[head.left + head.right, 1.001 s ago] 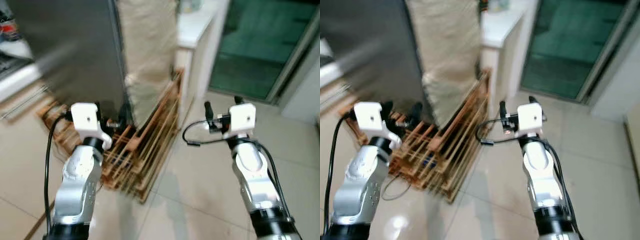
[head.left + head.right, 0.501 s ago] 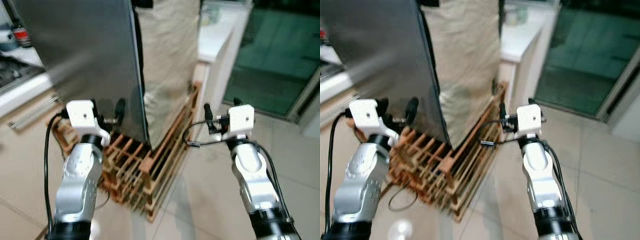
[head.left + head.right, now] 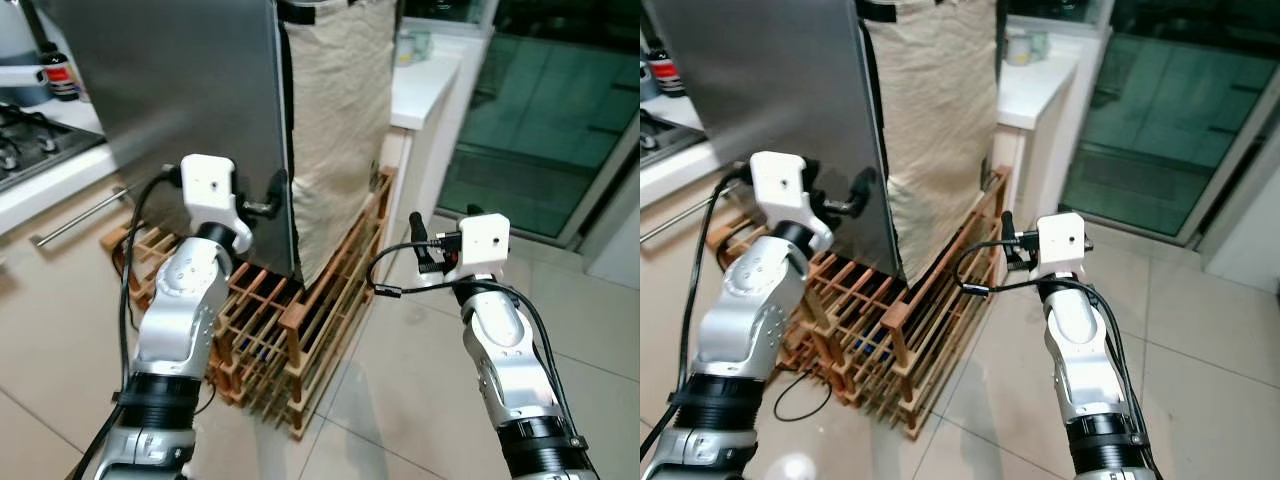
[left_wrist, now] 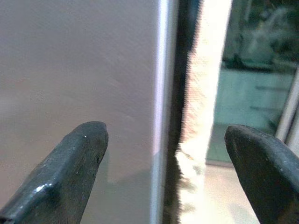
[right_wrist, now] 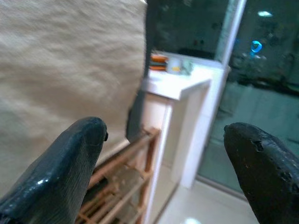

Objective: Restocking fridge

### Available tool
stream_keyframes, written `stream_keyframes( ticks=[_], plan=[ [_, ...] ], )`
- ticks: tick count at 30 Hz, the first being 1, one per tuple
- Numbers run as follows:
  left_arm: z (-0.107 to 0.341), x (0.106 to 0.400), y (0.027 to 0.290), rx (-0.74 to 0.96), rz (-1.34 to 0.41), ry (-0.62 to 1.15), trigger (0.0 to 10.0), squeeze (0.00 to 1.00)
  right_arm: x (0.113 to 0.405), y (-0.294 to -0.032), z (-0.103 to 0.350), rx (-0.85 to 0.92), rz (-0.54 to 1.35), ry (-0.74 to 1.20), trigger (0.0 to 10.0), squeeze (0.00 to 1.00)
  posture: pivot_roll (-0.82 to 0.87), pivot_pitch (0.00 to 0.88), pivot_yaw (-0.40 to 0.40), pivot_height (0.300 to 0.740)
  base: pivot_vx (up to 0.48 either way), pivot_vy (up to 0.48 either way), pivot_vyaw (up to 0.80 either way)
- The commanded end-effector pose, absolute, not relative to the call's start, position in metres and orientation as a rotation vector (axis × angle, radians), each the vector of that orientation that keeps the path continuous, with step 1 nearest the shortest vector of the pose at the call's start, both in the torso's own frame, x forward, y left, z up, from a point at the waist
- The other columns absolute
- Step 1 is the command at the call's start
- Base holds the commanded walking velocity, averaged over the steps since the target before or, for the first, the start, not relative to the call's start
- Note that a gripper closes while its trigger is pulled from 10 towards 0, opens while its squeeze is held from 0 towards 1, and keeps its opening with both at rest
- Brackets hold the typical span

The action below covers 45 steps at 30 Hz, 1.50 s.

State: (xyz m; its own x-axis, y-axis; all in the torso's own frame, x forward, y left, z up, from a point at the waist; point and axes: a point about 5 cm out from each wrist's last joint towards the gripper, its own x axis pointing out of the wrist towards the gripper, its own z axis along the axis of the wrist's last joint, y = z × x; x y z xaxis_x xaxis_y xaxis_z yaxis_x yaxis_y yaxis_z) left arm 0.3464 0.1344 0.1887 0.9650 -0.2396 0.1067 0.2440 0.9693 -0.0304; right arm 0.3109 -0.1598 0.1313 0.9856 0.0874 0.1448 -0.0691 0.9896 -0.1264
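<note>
The right gripper (image 3: 1008, 240) is raised over the tiled floor (image 3: 420, 400), its fingers (image 5: 70, 163) spread wide and holding nothing. The left gripper (image 3: 272, 198) is at the edge of the steel fridge door (image 3: 170, 90), fingers (image 4: 65, 168) wide open, perhaps touching the door. Below stands a wooden rack (image 3: 300, 320). Behind the door hangs a beige cloth (image 3: 335, 120). Farther is a white surface (image 3: 425, 80) and a glass door (image 3: 540, 110).
</note>
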Motion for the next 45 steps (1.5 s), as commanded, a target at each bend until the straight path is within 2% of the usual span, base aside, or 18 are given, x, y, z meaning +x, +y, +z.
stream_keyframes(
  ticks=[1, 12, 18, 23, 32, 39, 45],
  plan=[
    [0.191, 0.353, 0.133, -0.041, -0.246, -0.089, 10.0, 0.0, 0.309, -0.162, 0.13, -0.11, 0.071, -0.139, 10.0, 0.0, -0.18, 0.0, 0.071, 0.74, 0.0, 0.0, 0.0],
    [0.195, 0.368, 0.121, -0.074, -0.297, -0.066, 10.0, 0.0, 0.305, -0.164, 0.127, -0.111, 0.061, -0.125, 10.0, 0.0, -0.19, 0.0, 0.084, 0.74, 0.0, 0.0, 0.0],
    [0.196, 0.377, 0.123, -0.074, -0.239, -0.046, 10.0, 0.0, 0.304, -0.164, 0.125, -0.109, 0.059, -0.118, 10.0, 0.0, -0.19, 0.0, 0.095, 0.74, 0.0, 0.0, 0.0],
    [0.199, 0.369, 0.127, -0.109, -0.25, -0.07, 10.0, 0.0, 0.301, -0.163, 0.124, -0.108, 0.056, -0.118, 10.0, 0.0, -0.2, 0.0, 0.108, 0.74, 0.0, 0.0, 0.0],
    [0.179, 0.352, 0.145, -0.12, -0.217, -0.021, 10.0, 0.0, 0.3, -0.167, 0.121, -0.118, 0.053, -0.107, 10.0, 0.0, -0.18, 0.0, 0.096, 0.74, 0.0, 0.0, 0.0],
    [0.18, 0.355, 0.148, -0.117, -0.157, -0.023, 10.0, 0.0, 0.301, -0.162, 0.121, -0.112, 0.074, -0.109, 10.0, 0.0, -0.18, 0.0, 0.09, 0.74, 0.0, 0.0, 0.0],
    [0.181, 0.363, 0.139, -0.13, -0.158, -0.015, 10.0, 0.0, 0.3, -0.162, 0.12, -0.114, 0.077, -0.107, 10.0, 0.0, -0.19, 0.0, 0.095, 0.74, 0.0, 0.0, 0.0]
  ],
)
